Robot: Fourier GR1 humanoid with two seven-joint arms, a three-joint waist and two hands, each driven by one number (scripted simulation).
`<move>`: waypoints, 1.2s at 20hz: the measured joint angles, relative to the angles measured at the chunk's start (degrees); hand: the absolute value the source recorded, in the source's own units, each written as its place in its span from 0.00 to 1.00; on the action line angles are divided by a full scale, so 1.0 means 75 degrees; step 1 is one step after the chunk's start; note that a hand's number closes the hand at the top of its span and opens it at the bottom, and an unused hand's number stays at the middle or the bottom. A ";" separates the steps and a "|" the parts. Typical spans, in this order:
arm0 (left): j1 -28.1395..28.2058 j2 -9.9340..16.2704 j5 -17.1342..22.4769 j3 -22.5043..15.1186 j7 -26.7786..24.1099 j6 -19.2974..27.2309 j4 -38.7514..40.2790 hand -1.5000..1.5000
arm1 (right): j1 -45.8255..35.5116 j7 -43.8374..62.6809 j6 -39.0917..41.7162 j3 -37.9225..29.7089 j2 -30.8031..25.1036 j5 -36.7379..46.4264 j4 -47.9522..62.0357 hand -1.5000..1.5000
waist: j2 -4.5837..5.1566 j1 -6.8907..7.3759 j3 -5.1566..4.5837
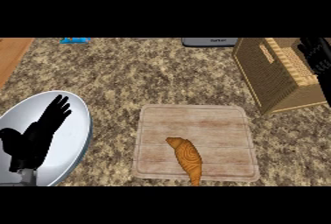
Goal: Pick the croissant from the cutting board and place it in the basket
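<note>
A golden-brown croissant (186, 158) lies on the pale wooden cutting board (194, 120), near its front edge, its tip reaching over the rim. The woven basket (275, 76) stands tilted in view at the back right, just beyond the board's far right corner. My right hand (315, 52) shows at the right edge, above the basket's far side, fingers relaxed and holding nothing. My left hand (35, 135) rests open, fingers up, at the left over a plate, well away from the croissant.
A round white plate (74, 127) lies left of the board under my left hand. A grey object (208, 42) and a small blue item (75, 40) sit at the counter's back edge. A wooden surface (13, 52) borders the far left.
</note>
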 measured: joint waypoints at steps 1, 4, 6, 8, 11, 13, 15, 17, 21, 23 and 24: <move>-0.0099 0.0010 -0.0074 -0.0014 0.0001 0.0019 0.0032 0.50 | -0.0010 -0.0152 0.0101 0.0076 0.0140 -0.0090 0.0071 1.00 | 0.0058 0.0029 -0.0022; -0.0331 0.0071 -0.0272 -0.0129 0.0072 0.0044 -0.0016 0.50 | -0.0138 -0.0499 0.0928 0.0574 0.0776 -0.0865 0.0237 1.00 | 0.0231 0.0255 -0.0048; -0.0555 0.0112 -0.0409 -0.0232 0.0116 0.0028 0.0015 0.50 | -0.0217 -0.0732 0.1624 0.1053 0.1328 -0.1459 0.0397 1.00 | 0.0378 0.0457 -0.0036; -0.0679 0.0081 -0.0455 -0.0368 0.0223 -0.0024 0.0059 0.50 | -0.0434 -0.1400 0.2321 0.1522 0.1875 -0.1898 0.0099 1.00 | 0.0411 0.0582 -0.0011; -0.0908 0.0062 -0.0525 -0.0448 0.0485 -0.0014 0.0243 0.50 | -0.0246 -0.2394 0.3192 0.2309 0.2667 -0.2242 -0.0287 0.00 | 0.0385 0.0426 -0.0034; -0.0982 0.0067 -0.0610 -0.0443 0.0651 0.0059 0.0325 0.50 | 0.0313 -0.3153 0.3320 0.2815 0.2984 -0.1782 -0.0682 0.00 | 0.0317 0.0249 -0.0046; -0.1121 -0.0039 -0.0815 -0.0513 0.0774 0.0235 0.0426 0.50 | 0.0758 -0.3612 0.3121 0.3155 0.3101 -0.1089 -0.1080 0.00 | 0.0267 0.0125 -0.0046; -0.1210 -0.0043 -0.0857 -0.0476 0.0949 0.0311 0.0429 0.50 | 0.0871 -0.3580 0.2841 0.3293 0.2908 -0.0347 -0.1480 0.00 | 0.0227 0.0039 -0.0066; -0.1252 -0.0060 -0.0930 -0.0451 0.1024 0.0382 0.0494 0.50 | 0.0383 -0.3133 0.2558 0.2901 0.1922 0.1025 -0.2000 0.00 | 0.0182 -0.0087 -0.0089; -0.1296 -0.0071 -0.0953 -0.0441 0.1053 0.0401 0.0494 0.50 | 0.0054 -0.2944 0.2718 0.2646 0.1277 0.1512 -0.2131 0.00 | 0.0186 -0.0077 -0.0095; -0.1338 -0.0066 -0.0953 -0.0427 0.1102 0.0401 0.0495 0.50 | -0.0061 -0.2852 0.2918 0.2569 0.0908 0.1678 -0.2232 0.00 | 0.0186 -0.0085 -0.0098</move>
